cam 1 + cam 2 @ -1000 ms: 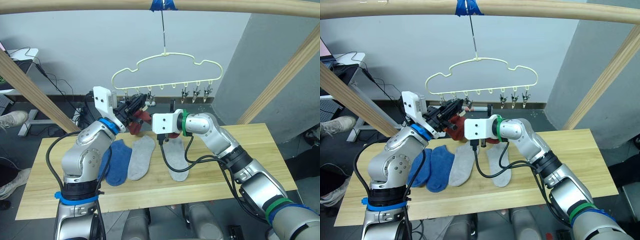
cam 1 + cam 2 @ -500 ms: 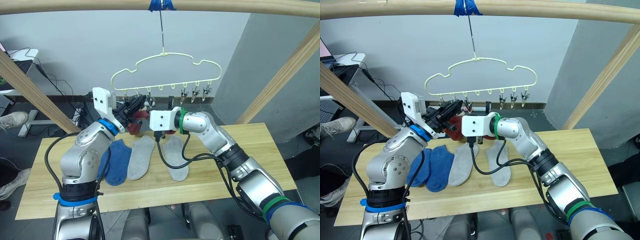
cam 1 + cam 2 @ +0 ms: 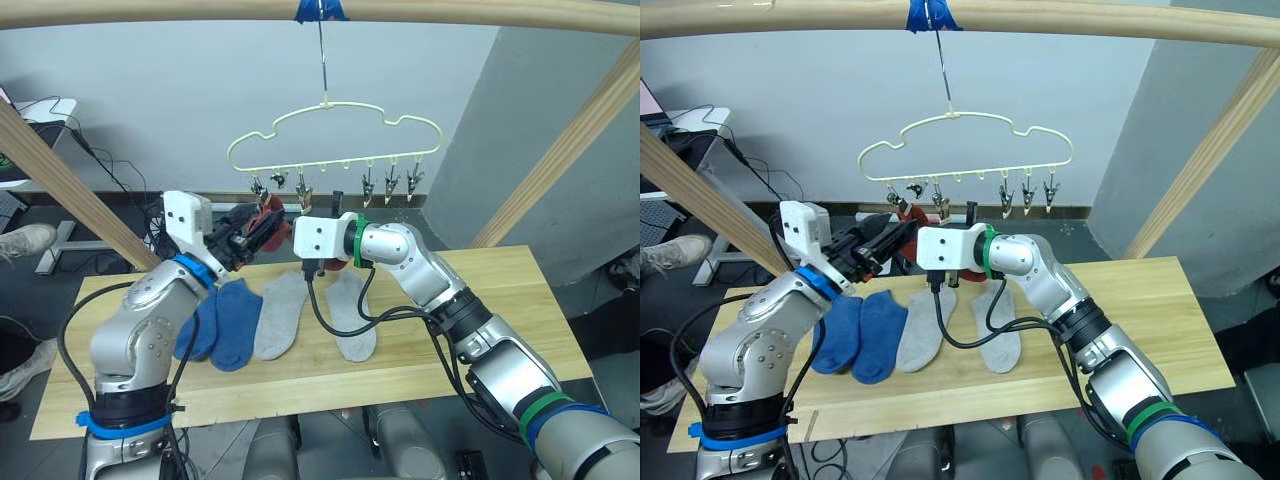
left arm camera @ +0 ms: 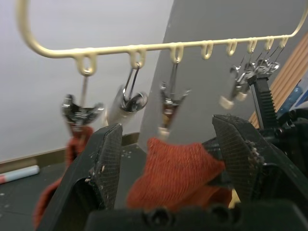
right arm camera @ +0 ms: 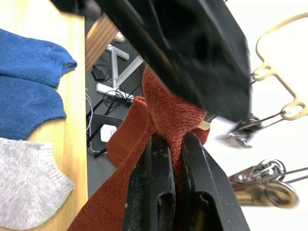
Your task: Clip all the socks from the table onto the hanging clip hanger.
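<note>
Right gripper [image 5: 171,159] clamped on a red sock [image 5: 163,120], fingers pressed together on a fold of the fabric, rest of the sock trailing down below. Left gripper [image 4: 166,159] with fingers [image 4: 108,159] spread wide, the bunched top of the same sock sitting between them, just under the third clip [image 4: 168,103] from the hanger's left end. First clip [image 4: 79,113] already biting a second red sock [image 4: 72,144]; second clip [image 4: 127,98] empty. Hanger [image 3: 335,135] hanging free from the taped beam [image 3: 320,10], so likely to swing under any push. Two blue socks [image 3: 225,320] and two grey socks [image 3: 315,315] lying flat side by side on the table [image 3: 500,310], well below the work. Step in hand, as judged: feeding the red cuff into an open clip. To do it well: keep the right grip firm and low on the sock so a short stiff edge stands up; bring that edge straight up into the clip mouth, not at a slant; use the left fingers to squeeze the clip's wings rather than the fabric; release the clip before loosening the right hold. Move slowly, since a nudge to the bar would carry the clip away from the cuff. Four socks left after this one.
</note>
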Robot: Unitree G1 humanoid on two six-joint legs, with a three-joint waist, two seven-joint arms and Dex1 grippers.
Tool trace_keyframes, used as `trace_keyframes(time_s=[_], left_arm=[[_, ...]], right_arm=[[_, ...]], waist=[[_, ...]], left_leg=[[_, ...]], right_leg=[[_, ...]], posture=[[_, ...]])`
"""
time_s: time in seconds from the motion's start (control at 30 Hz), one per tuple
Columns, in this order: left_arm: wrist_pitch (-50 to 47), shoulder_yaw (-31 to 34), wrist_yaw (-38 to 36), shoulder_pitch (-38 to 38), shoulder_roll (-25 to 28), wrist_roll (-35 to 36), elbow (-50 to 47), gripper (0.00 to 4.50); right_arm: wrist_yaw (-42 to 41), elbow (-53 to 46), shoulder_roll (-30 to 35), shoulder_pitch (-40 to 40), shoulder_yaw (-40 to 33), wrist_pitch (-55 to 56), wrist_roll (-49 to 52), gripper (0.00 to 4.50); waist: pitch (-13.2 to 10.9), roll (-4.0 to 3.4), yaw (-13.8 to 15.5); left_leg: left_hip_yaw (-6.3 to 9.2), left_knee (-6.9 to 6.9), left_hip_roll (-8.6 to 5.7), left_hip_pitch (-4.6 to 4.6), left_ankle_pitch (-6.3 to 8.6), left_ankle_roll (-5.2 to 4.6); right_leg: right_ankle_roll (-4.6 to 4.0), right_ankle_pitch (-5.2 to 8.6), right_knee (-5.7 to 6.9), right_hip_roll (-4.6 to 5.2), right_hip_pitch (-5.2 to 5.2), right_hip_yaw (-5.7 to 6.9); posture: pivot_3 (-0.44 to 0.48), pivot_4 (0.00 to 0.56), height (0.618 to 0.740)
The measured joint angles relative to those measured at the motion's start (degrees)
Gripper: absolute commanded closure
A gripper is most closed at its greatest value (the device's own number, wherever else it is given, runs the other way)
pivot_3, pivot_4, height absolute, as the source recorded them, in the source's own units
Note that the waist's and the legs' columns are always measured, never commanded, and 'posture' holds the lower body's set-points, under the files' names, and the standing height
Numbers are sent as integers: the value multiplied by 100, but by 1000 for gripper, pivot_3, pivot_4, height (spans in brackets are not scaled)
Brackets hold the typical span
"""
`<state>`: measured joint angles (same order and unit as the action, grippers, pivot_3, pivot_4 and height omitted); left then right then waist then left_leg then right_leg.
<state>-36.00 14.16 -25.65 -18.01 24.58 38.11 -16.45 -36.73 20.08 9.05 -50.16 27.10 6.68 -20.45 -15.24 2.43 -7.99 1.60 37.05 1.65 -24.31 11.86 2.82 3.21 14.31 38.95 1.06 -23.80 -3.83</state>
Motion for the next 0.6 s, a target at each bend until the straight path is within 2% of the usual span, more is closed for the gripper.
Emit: trace_keyframes(time_s=[0.23, 0.37, 0.6], left_arm=[[-112, 90, -5, 422, 230, 17, -320, 1210], [-102, 85, -28, 458, 286, 8, -395, 1210], [404, -151, -244, 750, 457, -461, -633, 1210]], right_arm=[[-304, -89, 115, 250, -7, -226, 155, 4500], [-749, -690, 360, 716, -52, -729, 411, 4500], [-1709, -2509, 1685, 2049, -930, -2690, 1352, 4500]], waist=[[13, 19, 16], [14, 21, 31], [13, 21, 175]], left_leg=[[3, -1, 1, 0, -3, 0], [0, 0, -1, 0, -3, -1], [-4, -3, 0, 1, -3, -1]], right_leg=[[-3, -1, 2, 0, 0, 3], [-3, -1, 0, 1, 1, -1], [-4, 1, -4, 0, 1, -1]], posture=[[-135, 179, 740], [-131, 192, 740], [-122, 213, 740]])
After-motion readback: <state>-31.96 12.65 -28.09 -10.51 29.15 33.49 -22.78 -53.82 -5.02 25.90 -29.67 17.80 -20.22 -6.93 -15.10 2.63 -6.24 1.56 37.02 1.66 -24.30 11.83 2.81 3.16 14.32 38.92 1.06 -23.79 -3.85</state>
